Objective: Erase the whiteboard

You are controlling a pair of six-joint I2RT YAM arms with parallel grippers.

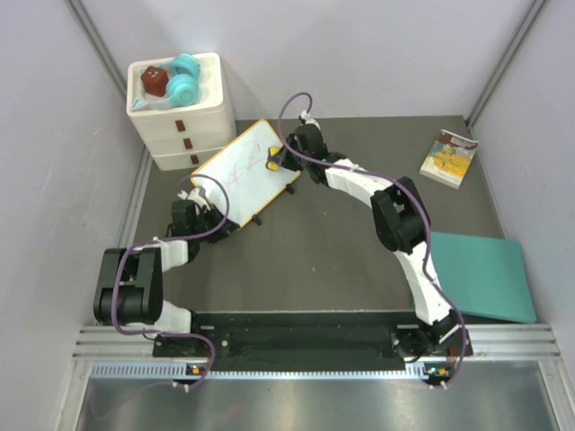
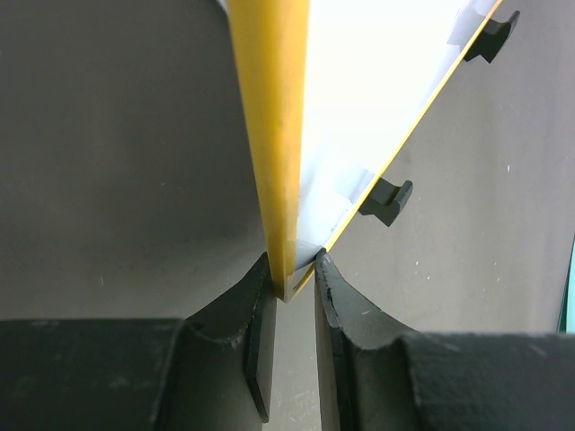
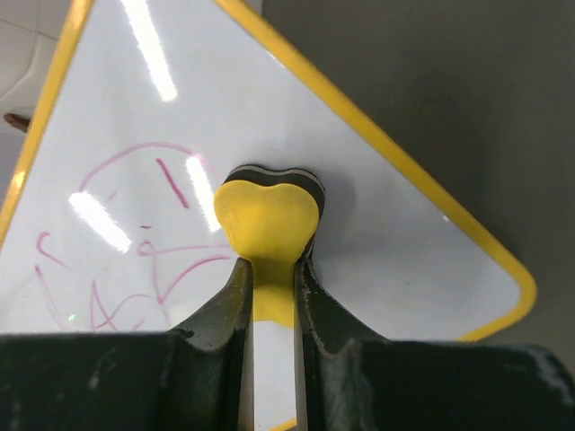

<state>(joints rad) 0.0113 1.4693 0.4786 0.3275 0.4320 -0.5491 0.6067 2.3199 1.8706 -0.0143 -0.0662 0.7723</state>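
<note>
One whiteboard [image 1: 232, 180] sits toward the far left corner of the table [image 1: 323, 260], close beside a white drawer box [image 1: 184, 130]. Its long axis runs diagonally from near left to far right. Pink scribbles [image 3: 135, 269] cover its middle and reach toward the far-right end. A yellow eraser [image 3: 267, 214] presses on the far-right end, pinched between the fingers of the right gripper [image 3: 269, 269]. The left gripper [image 2: 294, 274] is clamped on the frame at the board's near-left corner, steadying it. The marks therefore lie from the eraser toward the left arm, along the long axis. The right arm's wipe should probably be drawn that way.
</note>
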